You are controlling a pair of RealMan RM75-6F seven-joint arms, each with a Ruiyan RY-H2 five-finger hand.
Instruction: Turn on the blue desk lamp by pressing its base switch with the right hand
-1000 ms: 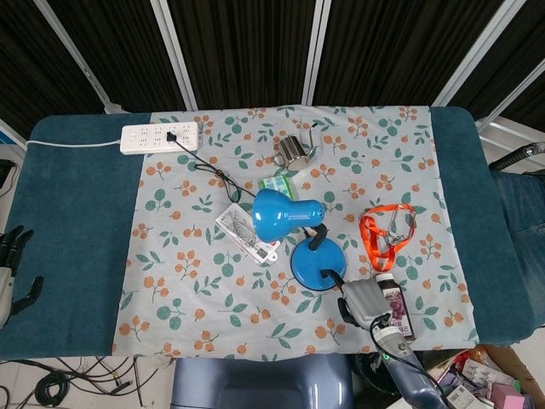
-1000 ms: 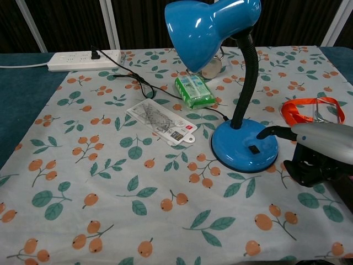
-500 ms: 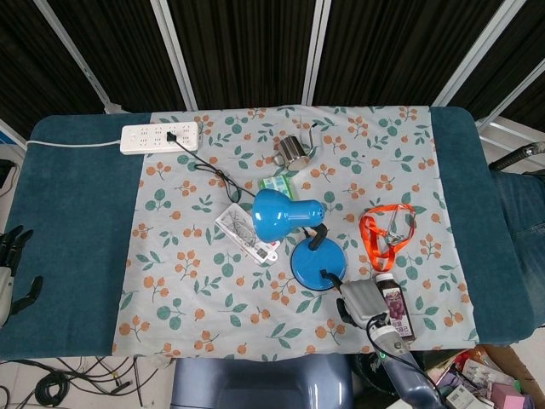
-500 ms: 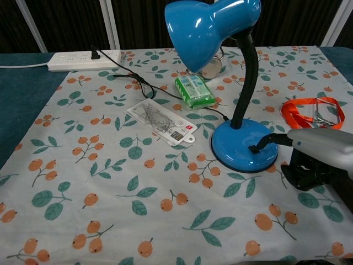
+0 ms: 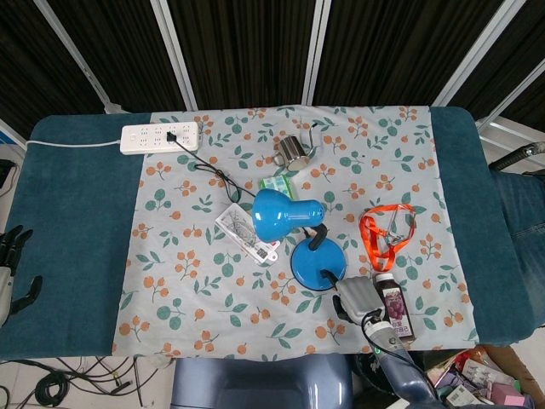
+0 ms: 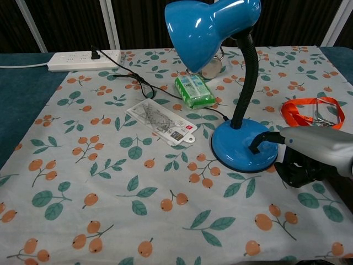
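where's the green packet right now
In the head view the green packet lies mid-table, between the metal cup behind it and the blue lamp's shade in front.

We saw right hand (image 5: 358, 296) at blue desk lamp (image 5: 294, 223) base, fingertip touching | left hand (image 5: 10, 256) at table (image 5: 68, 213) edge, fingers apart | power strip (image 5: 159, 136) far-left.

We record the blue desk lamp (image 6: 220, 33) upright on the floral cloth (image 6: 110, 182), black gooseneck bent, shade unlit (facing down-left); its round base (image 6: 234, 144) carries a small dark switch.
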